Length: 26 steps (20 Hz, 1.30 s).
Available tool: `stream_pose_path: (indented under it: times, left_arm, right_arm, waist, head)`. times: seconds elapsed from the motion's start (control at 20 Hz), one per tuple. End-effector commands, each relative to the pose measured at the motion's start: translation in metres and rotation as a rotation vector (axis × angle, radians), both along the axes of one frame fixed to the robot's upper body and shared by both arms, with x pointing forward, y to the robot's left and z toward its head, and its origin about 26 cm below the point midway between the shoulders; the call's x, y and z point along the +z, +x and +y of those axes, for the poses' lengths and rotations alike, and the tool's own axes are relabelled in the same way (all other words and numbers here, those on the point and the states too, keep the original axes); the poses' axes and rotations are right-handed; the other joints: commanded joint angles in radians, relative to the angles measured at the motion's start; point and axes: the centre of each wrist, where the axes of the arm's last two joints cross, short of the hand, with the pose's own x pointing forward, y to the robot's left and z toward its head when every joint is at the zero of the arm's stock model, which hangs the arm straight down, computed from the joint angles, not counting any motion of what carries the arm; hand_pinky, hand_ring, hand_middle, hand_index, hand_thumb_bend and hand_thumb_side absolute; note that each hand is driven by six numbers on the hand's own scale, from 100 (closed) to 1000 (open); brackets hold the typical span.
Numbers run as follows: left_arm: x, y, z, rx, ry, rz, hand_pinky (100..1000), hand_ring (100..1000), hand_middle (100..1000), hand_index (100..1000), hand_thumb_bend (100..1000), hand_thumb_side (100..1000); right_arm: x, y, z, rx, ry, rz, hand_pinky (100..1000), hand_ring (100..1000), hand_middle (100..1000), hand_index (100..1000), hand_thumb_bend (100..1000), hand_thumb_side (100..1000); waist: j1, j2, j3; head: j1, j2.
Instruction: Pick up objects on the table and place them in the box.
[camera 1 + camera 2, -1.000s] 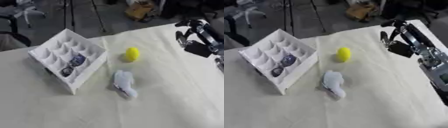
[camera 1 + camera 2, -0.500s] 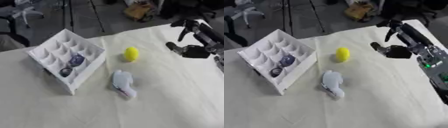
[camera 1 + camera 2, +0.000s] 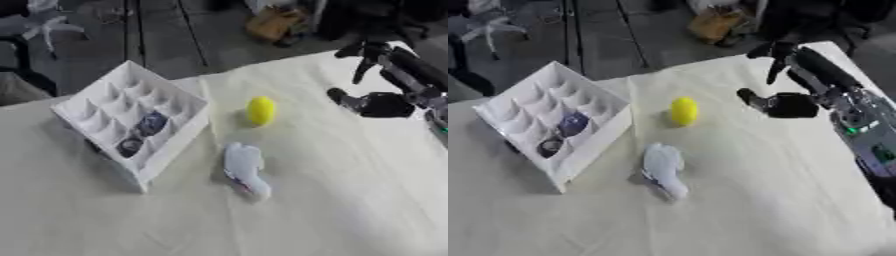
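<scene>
Well, right hand (image 3: 785, 105) fingers spread nr yellow ball (image 3: 683, 110); no legible text.

Two small dark items (image 3: 142, 135) inside the white box (image 3: 179, 142) were too blurred to identify.
</scene>
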Motion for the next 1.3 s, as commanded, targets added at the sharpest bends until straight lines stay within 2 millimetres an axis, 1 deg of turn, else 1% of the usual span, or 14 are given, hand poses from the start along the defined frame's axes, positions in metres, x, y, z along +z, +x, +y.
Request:
stream_pose_path:
  times: [0.05,0.1,0.15,0.2,0.25,0.4,0.65,0.8,1.0,1.05,1.15,1.2,1.25,1.3]
  left_arm:
    - [0.009,-0.002,0.002,-0.005,0.024,-0.028,665,642,754,825,196,1000]
    - [0.009,-0.001,0.001,-0.008,0.025,-0.027,665,642,754,825,196,1000]
    - [0.009,-0.001,0.001,-0.009,0.027,-0.025,663,640,753,824,192,1000]
    - [0.009,-0.002,0.001,-0.011,0.029,-0.024,663,639,753,824,191,1000]
    - [0.008,-0.002,0.001,-0.012,0.030,-0.023,663,638,752,823,190,1000]
    - [0.009,-0.001,0.001,-0.017,0.035,-0.024,662,637,752,823,189,1000]
    - [0.008,-0.001,-0.002,-0.033,0.042,-0.021,662,635,752,824,181,1000]
    - [0.007,-0.002,-0.002,-0.038,0.044,-0.018,662,635,752,824,180,1000]
    - [0.006,-0.002,-0.003,-0.046,0.046,-0.019,662,635,751,825,179,1000]
    - [0.006,-0.002,-0.003,-0.048,0.046,-0.018,662,635,751,825,177,1000]
    - [0.005,-0.002,-0.003,-0.050,0.045,-0.016,662,635,751,825,177,1000]
    - [0.005,-0.002,-0.003,-0.050,0.045,-0.017,662,635,751,825,177,1000]
    - [0.005,-0.002,-0.003,-0.050,0.043,-0.017,662,635,751,825,177,1000]
    - [0.004,-0.002,-0.004,-0.051,0.042,-0.017,662,635,751,825,177,1000]
  right_arm:
    - [0.017,0.002,-0.012,-0.016,-0.107,0.023,714,585,853,876,403,592]
    - [0.018,0.005,-0.016,-0.018,-0.127,0.053,714,585,853,876,403,592]
    - [0.018,0.008,-0.019,-0.022,-0.140,0.079,739,620,878,896,392,608]
    - [0.019,0.011,-0.023,-0.026,-0.147,0.103,742,622,882,898,385,612]
    - [0.020,0.014,-0.026,-0.028,-0.158,0.125,757,645,897,902,380,625]
    - [0.022,0.020,-0.033,-0.032,-0.196,0.166,767,661,897,906,372,628]
    - [0.021,0.027,-0.047,-0.082,-0.237,0.204,779,704,895,916,358,634]
    - [0.016,0.031,-0.059,-0.117,-0.244,0.248,780,708,895,916,361,634]
    - [0.014,0.034,-0.070,-0.156,-0.243,0.259,779,710,896,915,361,627]
    - [0.014,0.035,-0.072,-0.165,-0.240,0.252,773,692,893,911,359,615]
    - [0.017,0.036,-0.075,-0.193,-0.217,0.207,762,663,887,906,355,598]
    - [0.019,0.036,-0.075,-0.206,-0.206,0.177,762,663,887,906,355,598]
    - [0.020,0.036,-0.074,-0.215,-0.195,0.146,751,640,884,902,357,571]
    - [0.022,0.037,-0.072,-0.224,-0.185,0.109,751,640,884,902,357,571]
  waist:
    - [0.004,0.005,0.006]
    - [0.002,0.005,0.009]
    - [0.001,0.006,0.014]
    - [0.001,0.007,0.018]
    - [0.000,0.008,0.024]
    - [-0.002,0.011,0.042]
    - [-0.007,0.020,0.089]
    - [-0.008,0.024,0.121]
    - [-0.008,0.028,0.154]
    - [-0.008,0.029,0.160]
    - [-0.008,0.030,0.171]
    - [-0.008,0.031,0.174]
    - [-0.008,0.031,0.175]
    - [-0.008,0.033,0.176]
  head:
    - [-0.013,-0.005]
    - [-0.017,-0.006]
    - [-0.020,-0.008]
    - [-0.022,-0.009]
    - [-0.026,-0.011]
    - [-0.041,-0.016]
    - [-0.046,-0.021]
    - [-0.048,-0.023]
    - [-0.061,-0.027]
    - [-0.064,-0.027]
    - [-0.072,-0.030]
    - [-0.075,-0.031]
    - [-0.078,-0.032]
    - [-0.080,-0.033]
